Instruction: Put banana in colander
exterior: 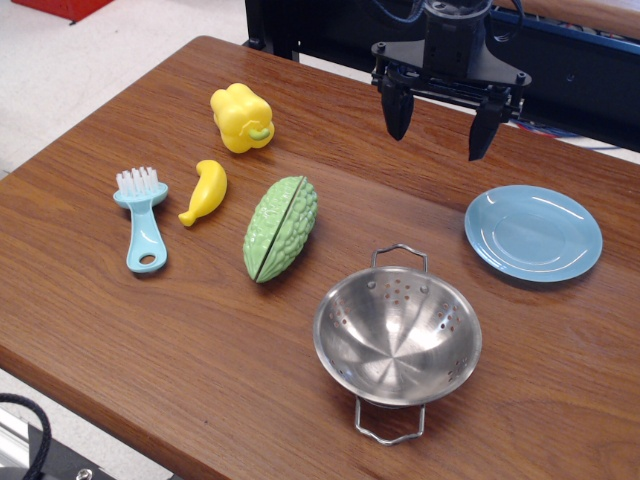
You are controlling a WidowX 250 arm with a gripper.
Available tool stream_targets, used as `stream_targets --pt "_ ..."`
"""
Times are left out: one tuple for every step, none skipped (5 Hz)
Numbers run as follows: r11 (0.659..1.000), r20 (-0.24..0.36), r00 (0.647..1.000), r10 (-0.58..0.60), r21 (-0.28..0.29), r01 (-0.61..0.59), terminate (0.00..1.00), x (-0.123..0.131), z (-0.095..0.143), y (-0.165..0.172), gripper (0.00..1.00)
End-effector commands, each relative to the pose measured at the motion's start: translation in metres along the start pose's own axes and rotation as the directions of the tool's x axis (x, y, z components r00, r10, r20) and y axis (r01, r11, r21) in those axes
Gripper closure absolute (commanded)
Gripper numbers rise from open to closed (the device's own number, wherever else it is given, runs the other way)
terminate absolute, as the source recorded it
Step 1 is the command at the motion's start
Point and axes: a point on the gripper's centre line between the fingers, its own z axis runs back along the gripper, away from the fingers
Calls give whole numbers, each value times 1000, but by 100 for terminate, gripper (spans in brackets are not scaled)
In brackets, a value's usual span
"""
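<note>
Claw [441, 128] high at the far side of the desk [180, 340], jaws spread wide, nothing between them. Banana [205, 190] well off toward the left of the view and nearer the camera than the claw, flat on the wood, between the blue brush [142, 218] and the green gourd [281, 228], just below the yellow pepper [242, 117]. Long axis running from the blunt upper end down to a pointed tip at lower left (a gentle curve, bulging toward the gourd). Probably a long sideways reach, then a descent with the jaws set across that axis, over the thicker middle.

Colander [397, 335] near the front edge, upright, bowl empty, wire handles at front and back; well apart from the banana, with the gourd partly between. Blue plate [533, 232] off to the right, out of the likely path.

Brown wood-grain surface, smooth, slightly glossy. Dark frame behind the far edge, pale floor beyond the left side, something red at the top left corner.
</note>
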Motion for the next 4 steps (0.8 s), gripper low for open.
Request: stream_targets --pt "1000 0 1000 0 0 0 0 0 0 0 0" --pt "999 28 999 31 -13 -31 0 -4 15 18 0" --pt "998 59 997 56 -15 -55 0 -8 28 39 0" --pt "995 53 994 95 -24 -94 0 -13 27 69 0"
